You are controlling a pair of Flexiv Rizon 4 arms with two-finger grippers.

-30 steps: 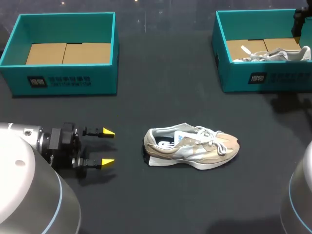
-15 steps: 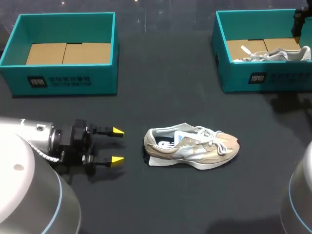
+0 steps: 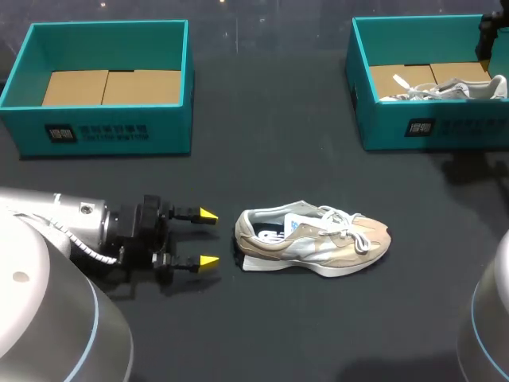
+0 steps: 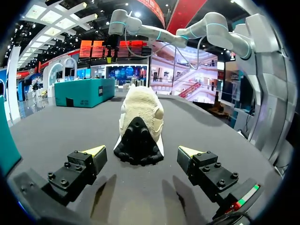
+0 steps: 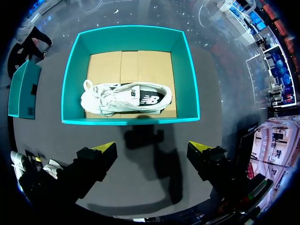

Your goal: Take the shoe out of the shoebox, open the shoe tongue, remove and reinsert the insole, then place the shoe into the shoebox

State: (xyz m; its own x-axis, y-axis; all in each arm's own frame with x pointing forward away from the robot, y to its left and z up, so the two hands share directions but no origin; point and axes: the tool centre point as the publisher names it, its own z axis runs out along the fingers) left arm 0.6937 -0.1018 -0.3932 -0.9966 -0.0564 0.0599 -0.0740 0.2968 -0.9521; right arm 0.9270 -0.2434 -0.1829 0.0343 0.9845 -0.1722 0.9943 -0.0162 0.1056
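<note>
A beige and silver shoe [image 3: 314,239] stands on its sole in the middle of the dark table, heel toward my left arm. My left gripper [image 3: 208,237] is level with the table just short of that heel, open, nothing between its fingers. In the left wrist view the black heel [image 4: 139,136] sits just ahead of the open left gripper [image 4: 141,151]. My right gripper [image 5: 152,146] hangs open above the near side of the teal shoebox [image 5: 131,121] at the far right. A second, white shoe [image 5: 124,98] lies in that box [image 3: 429,127].
An empty teal shoebox [image 3: 103,131] with a cardboard floor stands at the far left. The dark table [image 3: 262,151] stretches bare between the two boxes and in front of the shoe.
My left gripper has moved steadily to the right along the table, toward the shoe's heel, staying open. The shoe, the boxes and the right arm have not moved.
</note>
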